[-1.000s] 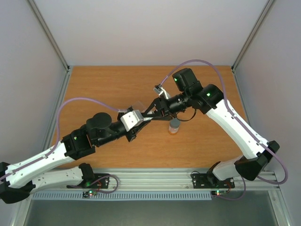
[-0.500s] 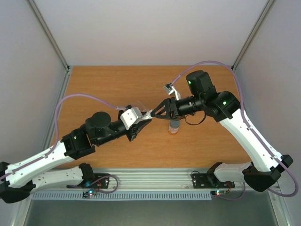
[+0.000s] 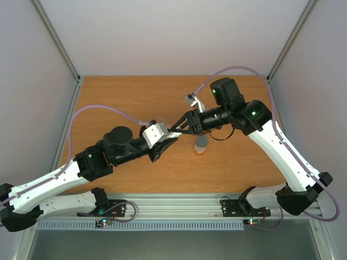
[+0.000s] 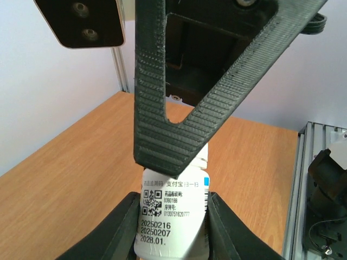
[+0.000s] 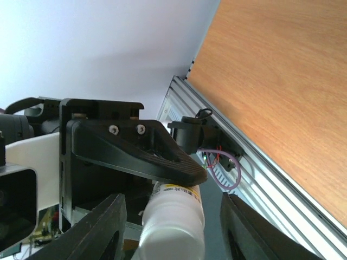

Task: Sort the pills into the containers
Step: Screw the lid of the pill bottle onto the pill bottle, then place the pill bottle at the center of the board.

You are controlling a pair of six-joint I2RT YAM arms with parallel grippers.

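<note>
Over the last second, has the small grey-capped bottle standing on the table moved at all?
No. The grey-capped bottle stands just as far from the aluminium rail as before, and no further left or right along it.

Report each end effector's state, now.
Left end effector: closed on the white bottle.
Right end effector: open, fingers either side of the bottle's end.

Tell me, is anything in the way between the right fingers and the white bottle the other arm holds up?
Nothing visible is. The end of the white bottle sits in the gap between the right fingers, with a little space on each side. The left fingers grip it further back.
</note>
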